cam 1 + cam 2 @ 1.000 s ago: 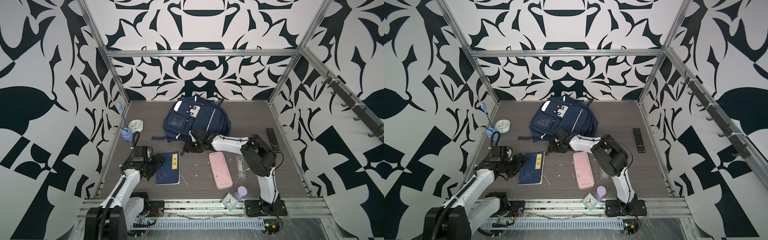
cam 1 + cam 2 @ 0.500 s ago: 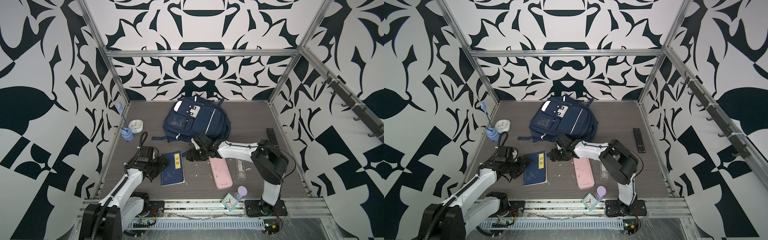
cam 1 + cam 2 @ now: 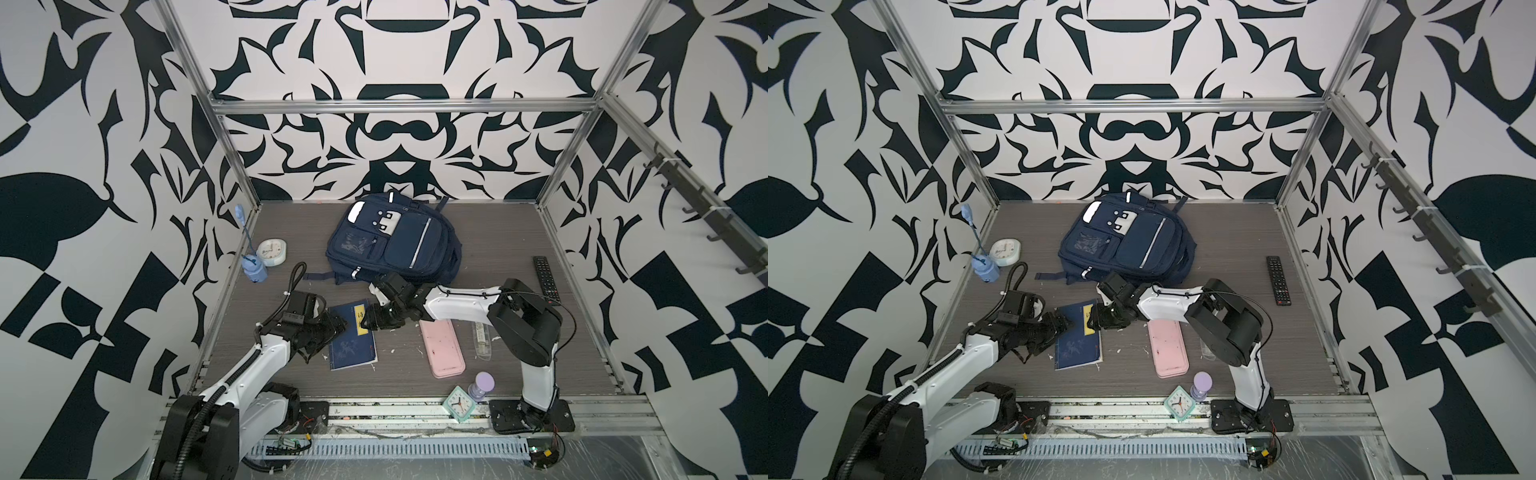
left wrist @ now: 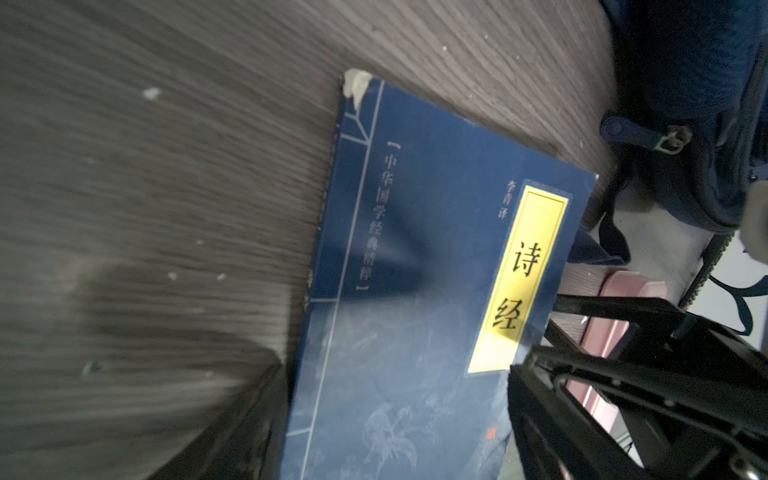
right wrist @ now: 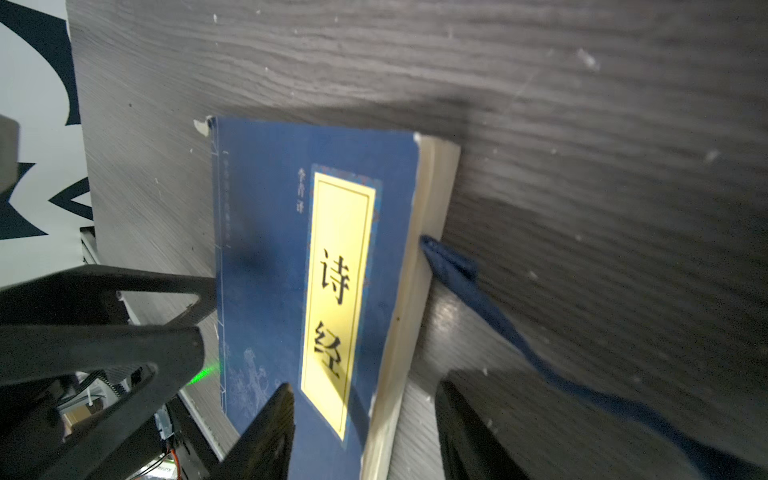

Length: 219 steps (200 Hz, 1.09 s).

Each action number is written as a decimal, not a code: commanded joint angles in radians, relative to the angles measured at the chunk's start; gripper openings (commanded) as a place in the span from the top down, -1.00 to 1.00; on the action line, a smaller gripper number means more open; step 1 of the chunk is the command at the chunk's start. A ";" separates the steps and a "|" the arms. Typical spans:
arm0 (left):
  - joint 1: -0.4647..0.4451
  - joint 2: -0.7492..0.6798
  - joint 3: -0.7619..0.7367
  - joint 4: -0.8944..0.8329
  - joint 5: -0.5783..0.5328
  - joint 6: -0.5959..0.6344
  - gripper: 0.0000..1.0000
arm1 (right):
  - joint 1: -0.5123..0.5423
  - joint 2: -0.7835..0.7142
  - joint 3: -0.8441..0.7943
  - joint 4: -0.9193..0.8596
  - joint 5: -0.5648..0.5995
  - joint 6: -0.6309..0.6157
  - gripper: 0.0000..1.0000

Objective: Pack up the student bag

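Note:
The student bag [image 3: 395, 245] [image 3: 1129, 245], navy with silver strips, lies flat at the back centre in both top views. In front of it lies a blue book [image 3: 351, 338] [image 3: 1077, 338] with a yellow title label. My left gripper [image 3: 332, 328] [image 4: 395, 449] is open at the book's left edge, the cover between its fingers. My right gripper [image 3: 372, 322] [image 5: 370, 432] is open too and straddles the book's page edge: one finger [image 5: 266, 428] over the cover, the other on the table beside it. A blue bag strap [image 5: 478, 299] touches that page edge.
A pink pencil case [image 3: 442, 347] and a clear case [image 3: 482, 338] lie right of the book. A remote [image 3: 545, 276] sits at the right wall. A purple bottle [image 3: 482, 382] and green clock [image 3: 459, 403] stand at the front edge. A white clock [image 3: 270, 252] and blue gadget [image 3: 254, 270] stand at the left.
My right gripper has come away from the bag's front edge toward the front left, to the book's upper right corner. My left gripper has pushed right against the book, which shifted slightly right.

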 commanded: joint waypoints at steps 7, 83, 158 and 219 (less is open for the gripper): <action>-0.003 0.005 -0.035 -0.017 -0.013 -0.005 -0.72 | 0.006 0.014 0.023 -0.014 -0.002 0.004 -0.05; -0.003 0.049 -0.036 0.070 0.067 0.024 -0.60 | 0.008 0.011 0.022 -0.075 0.026 -0.022 0.33; -0.003 -0.118 -0.052 0.138 0.164 0.052 -0.52 | 0.008 0.046 0.029 -0.093 0.028 -0.021 0.48; -0.003 -0.109 -0.045 0.168 0.205 0.064 -0.46 | 0.007 0.046 0.029 -0.108 0.030 -0.024 0.48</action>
